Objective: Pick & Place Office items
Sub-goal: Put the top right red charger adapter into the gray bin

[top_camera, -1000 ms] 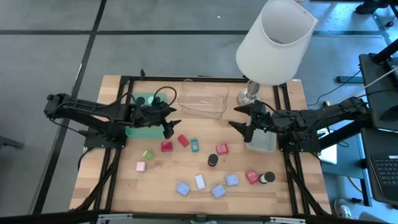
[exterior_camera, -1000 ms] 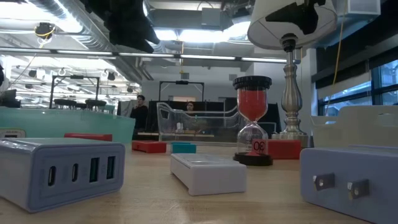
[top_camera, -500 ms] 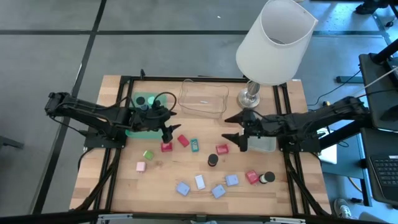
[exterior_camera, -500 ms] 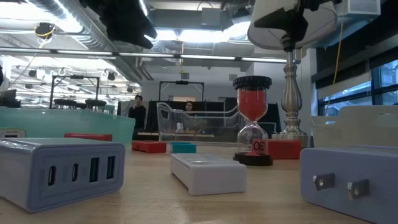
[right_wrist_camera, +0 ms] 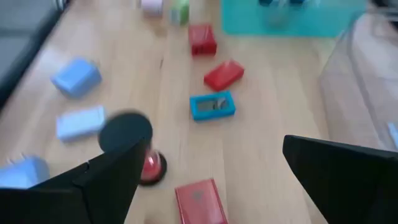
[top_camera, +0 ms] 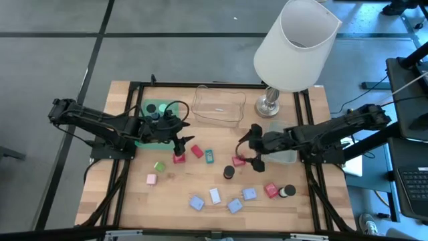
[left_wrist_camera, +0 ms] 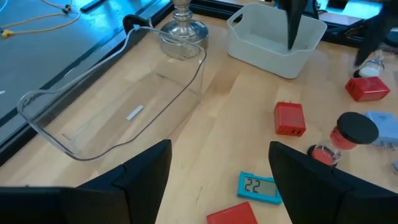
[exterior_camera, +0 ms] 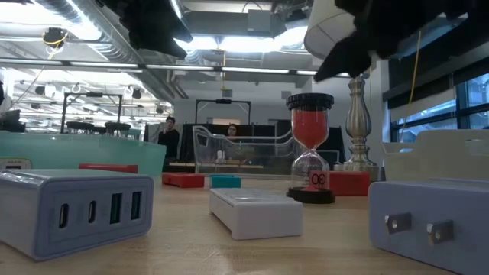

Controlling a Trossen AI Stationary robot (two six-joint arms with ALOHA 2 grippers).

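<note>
hourglass [exterior_camera: 310, 147] in low view, black disc [top_camera: 229, 172] from above

The small teal clock [left_wrist_camera: 260, 186] lying flat on the table [left_wrist_camera: 205, 130] shows "22" on its display. The red hourglass [exterior_camera: 311, 147] carries a round label low on its glass that looks like "30", though it is hard to read.
</note>
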